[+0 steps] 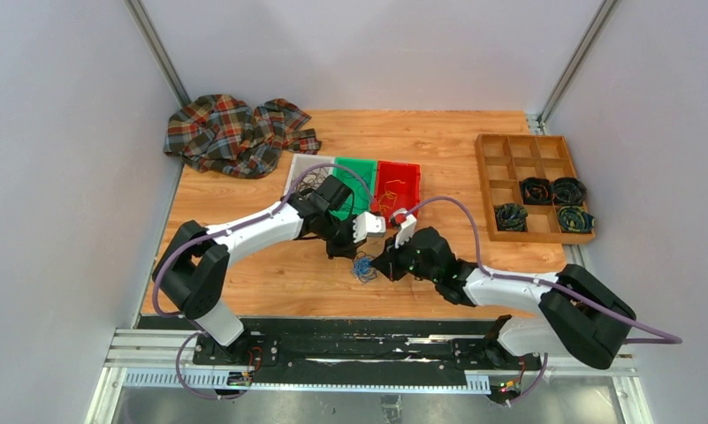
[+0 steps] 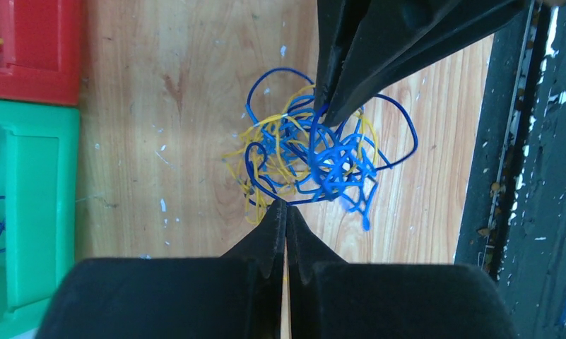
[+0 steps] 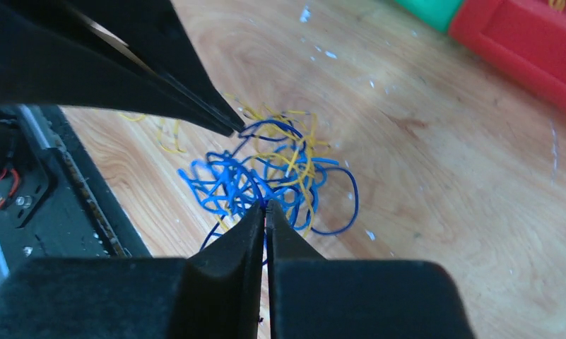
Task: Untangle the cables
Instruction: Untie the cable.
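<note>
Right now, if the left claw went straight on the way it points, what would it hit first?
The cables: the left claw has its shut tips at their edge. Just beyond, the right claw points back at it; depth there is unclear.

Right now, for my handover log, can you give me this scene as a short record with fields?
cables: one blue and yellow clump on the table, between both grippers
left gripper: shut, tips at clump's edge
right gripper: shut, tips in the clump
strand pinched: cannot tell
bins: red bin, green bin beyond the clump
</note>
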You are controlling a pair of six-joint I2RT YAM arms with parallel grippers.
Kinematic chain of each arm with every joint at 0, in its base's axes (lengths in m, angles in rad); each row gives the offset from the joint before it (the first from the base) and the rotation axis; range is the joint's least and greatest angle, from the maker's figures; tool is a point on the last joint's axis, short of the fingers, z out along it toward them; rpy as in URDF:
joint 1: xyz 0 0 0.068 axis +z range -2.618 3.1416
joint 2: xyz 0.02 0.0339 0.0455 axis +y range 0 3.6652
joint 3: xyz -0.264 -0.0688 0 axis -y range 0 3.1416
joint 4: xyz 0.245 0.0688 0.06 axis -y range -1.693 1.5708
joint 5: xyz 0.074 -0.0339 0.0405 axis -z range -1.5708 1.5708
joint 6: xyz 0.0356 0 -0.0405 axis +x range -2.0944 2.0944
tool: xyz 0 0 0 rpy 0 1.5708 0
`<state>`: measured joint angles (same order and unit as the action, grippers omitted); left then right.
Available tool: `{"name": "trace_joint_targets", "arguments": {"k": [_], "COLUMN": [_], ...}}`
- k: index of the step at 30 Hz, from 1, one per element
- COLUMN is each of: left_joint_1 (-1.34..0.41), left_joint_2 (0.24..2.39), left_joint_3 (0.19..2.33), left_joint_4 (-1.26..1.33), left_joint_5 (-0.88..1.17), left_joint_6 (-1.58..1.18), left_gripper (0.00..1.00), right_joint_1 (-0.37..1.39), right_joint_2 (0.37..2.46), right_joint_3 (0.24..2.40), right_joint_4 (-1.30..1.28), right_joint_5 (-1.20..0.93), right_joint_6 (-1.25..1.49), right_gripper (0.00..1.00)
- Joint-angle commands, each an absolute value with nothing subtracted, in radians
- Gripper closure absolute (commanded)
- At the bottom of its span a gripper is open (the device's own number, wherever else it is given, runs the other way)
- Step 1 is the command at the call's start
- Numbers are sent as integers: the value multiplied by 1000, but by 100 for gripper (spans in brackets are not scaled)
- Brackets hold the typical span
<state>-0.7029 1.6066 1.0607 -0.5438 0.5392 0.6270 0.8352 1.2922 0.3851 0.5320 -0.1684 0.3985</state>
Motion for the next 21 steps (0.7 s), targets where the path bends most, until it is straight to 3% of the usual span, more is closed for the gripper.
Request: {"name": "trace_joint_targets", "arguments": {"k": [1,9,11,16,21], "left_joint_1": [-706,-638,-615,-592,-592], "left_joint_2": [1568,1479,1453,1373,1373], "left_joint_3": [1029,1052,1064,1119,1173], "left_joint_4": [-544,-632,-681,-825,-844], "left_joint_5": [529,689,720,811,883], "left_joint_6": [699,665,686,742,707], "left_gripper": [99,97,86,46,30], "right_joint_1": [823,823,822,823,827], "right_joint_2": [1252,1057,1019,982,990], "right_joint_3": [414,380,373,381,411], "right_joint_4": [603,501,478,442,430], "right_joint_5": [-244,-226,-224,-254,-329], "right_joint_6": [396,411,418,426,420], "right_gripper": [99,99,99,99,99]}}
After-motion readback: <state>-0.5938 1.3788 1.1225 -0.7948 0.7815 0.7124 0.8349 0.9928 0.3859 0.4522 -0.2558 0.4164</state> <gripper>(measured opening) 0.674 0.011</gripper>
